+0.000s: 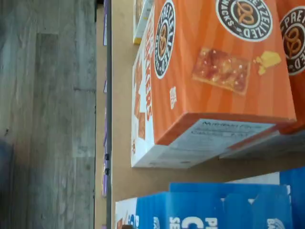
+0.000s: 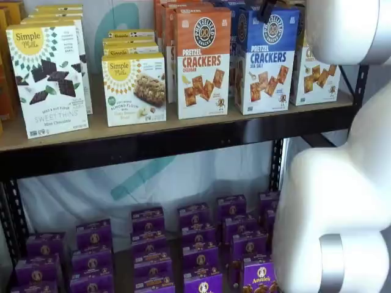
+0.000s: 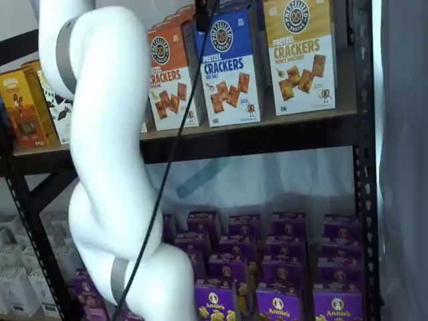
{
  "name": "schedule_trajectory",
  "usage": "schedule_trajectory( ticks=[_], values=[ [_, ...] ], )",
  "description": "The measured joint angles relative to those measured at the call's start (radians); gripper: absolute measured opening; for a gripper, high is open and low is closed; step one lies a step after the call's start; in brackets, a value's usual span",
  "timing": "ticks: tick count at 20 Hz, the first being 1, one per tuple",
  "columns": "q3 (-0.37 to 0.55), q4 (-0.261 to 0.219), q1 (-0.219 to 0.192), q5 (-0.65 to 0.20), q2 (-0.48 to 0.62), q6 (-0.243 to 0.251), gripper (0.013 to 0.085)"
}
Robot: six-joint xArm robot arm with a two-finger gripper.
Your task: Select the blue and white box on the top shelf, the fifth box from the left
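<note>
The blue and white box [image 2: 266, 67] [image 3: 231, 77] stands upright on the top shelf [image 2: 153, 144] [image 3: 267, 137], between an orange cheddar carton [image 2: 203, 61] and a yellow-topped carton [image 3: 301, 57]. More blue cartons stand in a row behind it. The wrist view shows its blue top [image 1: 209, 206] beside the orange carton [image 1: 209, 67] on the tan board. My gripper [image 3: 202, 15] [image 2: 267, 8] shows only as a dark shape at the top edge of both shelf views, just in front of the blue box's upper part. It holds nothing and its jaws look closed.
My white arm [image 2: 342, 183] [image 3: 107, 167] fills one side of each shelf view, with a black cable [image 3: 167, 167] hanging from the gripper. Simple Mills boxes [image 2: 49, 79] stand further left on the top shelf. Several purple Annie's boxes [image 2: 201, 244] fill the shelf below.
</note>
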Motion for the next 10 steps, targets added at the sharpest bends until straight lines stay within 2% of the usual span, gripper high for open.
schedule_trajectory(
  ticks=[10],
  values=[
    [0.011, -0.046, 0.014, -0.027, 0.014, -0.013, 0.0850]
  ],
)
